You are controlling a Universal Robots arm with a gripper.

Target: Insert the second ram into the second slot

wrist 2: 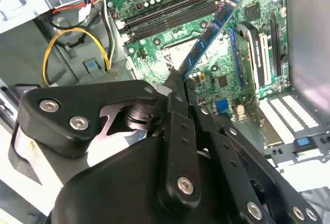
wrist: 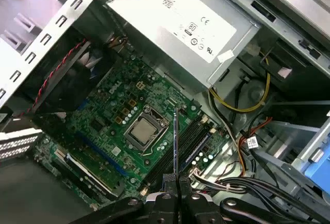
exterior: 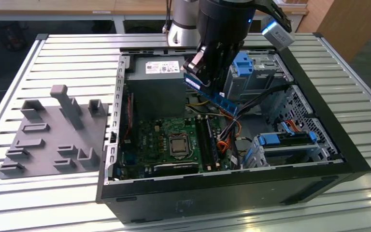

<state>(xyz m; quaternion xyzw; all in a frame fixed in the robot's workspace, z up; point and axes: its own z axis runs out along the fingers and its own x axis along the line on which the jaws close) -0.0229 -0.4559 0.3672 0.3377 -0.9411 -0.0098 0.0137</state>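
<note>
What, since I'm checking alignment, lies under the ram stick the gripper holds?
Below the second ram, shut in the gripper, sit the motherboard and its black memory slots. The stick and gripper cover part of the slots.

Exterior view: set high and off the arm, and aimed steeply down into the open computer case (exterior: 237,193) on the slatted worktop (exterior: 69,53); the whole case is taken in from a middling distance.
First wrist view: carried on the arm and pointed down past the tips of the gripper (wrist: 175,180); the second ram (wrist: 176,141) is seen edge-on, with the motherboard (wrist: 111,105) close below.
Second wrist view: also carried on the arm, but aimed from behind the gripper's linkage; here the second ram's flat face is seen, very near.
Shared ground: the processor socket (wrist: 142,130) and memory slots (wrist: 192,137) are caught in all three views; the power supply (wrist: 191,25) is shared by the exterior view and the first wrist view.
</note>
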